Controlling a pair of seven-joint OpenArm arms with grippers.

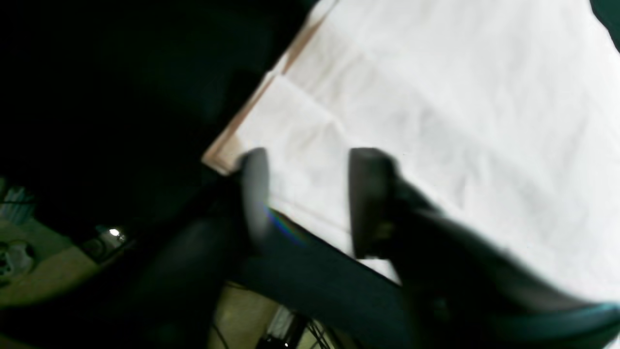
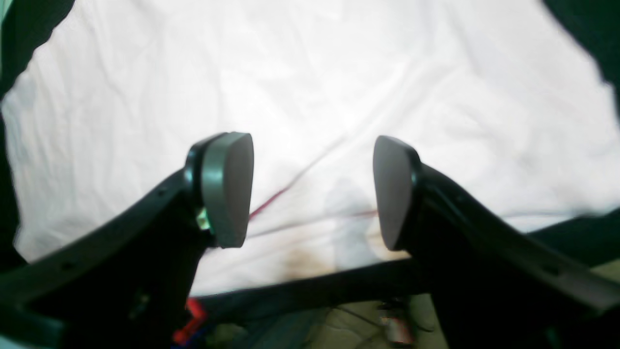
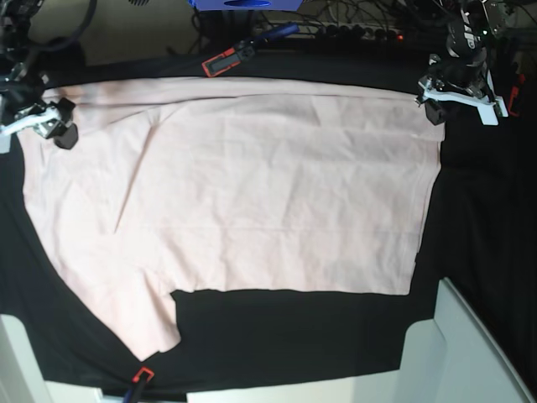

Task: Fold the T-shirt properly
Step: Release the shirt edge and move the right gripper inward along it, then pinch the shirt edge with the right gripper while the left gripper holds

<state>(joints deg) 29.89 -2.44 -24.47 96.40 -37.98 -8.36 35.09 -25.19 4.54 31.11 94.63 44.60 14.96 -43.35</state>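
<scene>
Your shirt (image 3: pixel 252 193) lies partly folded on the black tabletop (image 3: pixel 478 227), plain pink side up, one sleeve reaching toward the near left corner of the base view. Your left pincer (image 1: pixel 310 194) sits at the shirt's far right corner, at its hem; its fingers stand apart with cloth showing between them, though the picture is blurred and you cannot tell whether they pinch anything. Your right pincer (image 2: pixel 312 189) is spread wide over the far left edge, holding nothing.
</scene>
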